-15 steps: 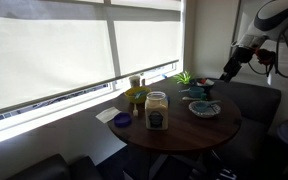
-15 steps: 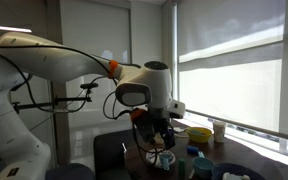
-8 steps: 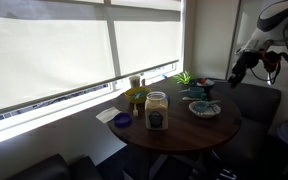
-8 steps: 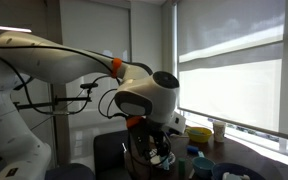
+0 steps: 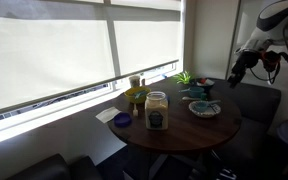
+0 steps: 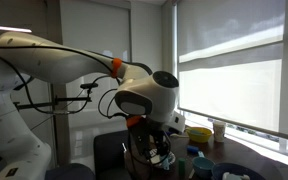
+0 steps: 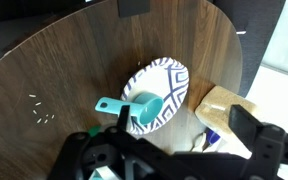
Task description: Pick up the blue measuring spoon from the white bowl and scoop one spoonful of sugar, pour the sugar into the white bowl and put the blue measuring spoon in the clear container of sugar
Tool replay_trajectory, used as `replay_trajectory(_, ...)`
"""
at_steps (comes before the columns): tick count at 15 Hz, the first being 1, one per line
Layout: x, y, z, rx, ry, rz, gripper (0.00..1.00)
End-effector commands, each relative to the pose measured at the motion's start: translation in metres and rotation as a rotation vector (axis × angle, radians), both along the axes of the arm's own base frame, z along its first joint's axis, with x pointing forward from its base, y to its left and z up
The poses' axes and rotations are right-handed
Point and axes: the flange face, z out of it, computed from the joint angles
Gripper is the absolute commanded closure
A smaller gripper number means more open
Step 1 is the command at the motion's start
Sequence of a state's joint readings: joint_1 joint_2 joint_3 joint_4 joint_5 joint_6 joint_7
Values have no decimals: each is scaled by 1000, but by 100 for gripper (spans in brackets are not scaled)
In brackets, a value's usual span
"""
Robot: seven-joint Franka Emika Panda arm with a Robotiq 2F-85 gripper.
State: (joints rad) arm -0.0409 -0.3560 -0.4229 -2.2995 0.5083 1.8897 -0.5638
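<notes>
The blue measuring spoon (image 7: pixel 140 111) lies in the white bowl (image 7: pixel 169 80), which has a blue pattern inside; the spoon's handle sticks out over the rim. The clear container of sugar (image 7: pixel 226 106) stands beside the bowl, its pale sugar (image 7: pixel 219 100) showing from above. My gripper (image 7: pixel 184 123) is open and empty, hovering above the bowl and the jar. In an exterior view the jar (image 5: pixel 156 111) with its dark label and the bowl (image 5: pixel 205 108) stand on the round table, and the gripper (image 5: pixel 234 74) hangs above the table's far edge.
The round dark wooden table (image 5: pixel 184 135) also holds a small dark-blue dish (image 5: pixel 122 120), a yellow bowl (image 5: pixel 136 97) and a green plant (image 5: pixel 184 77). A few white grains (image 7: pixel 40 116) lie on the wood. A window runs behind the table.
Over the last second the arm shifted a little and its wrist turned above the table's far side. In the last half second nothing moved.
</notes>
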Motion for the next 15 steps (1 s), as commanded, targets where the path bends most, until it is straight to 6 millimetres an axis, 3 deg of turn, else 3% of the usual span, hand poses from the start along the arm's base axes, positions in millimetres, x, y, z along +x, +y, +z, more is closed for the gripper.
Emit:
replay_trajectory(1,0,0,0,0,1,1,0)
replay_trajectory(12,0,-1,0,0,1,0,0)
replay_trajectory(15,-9,-4,-13,119,-87,50,0)
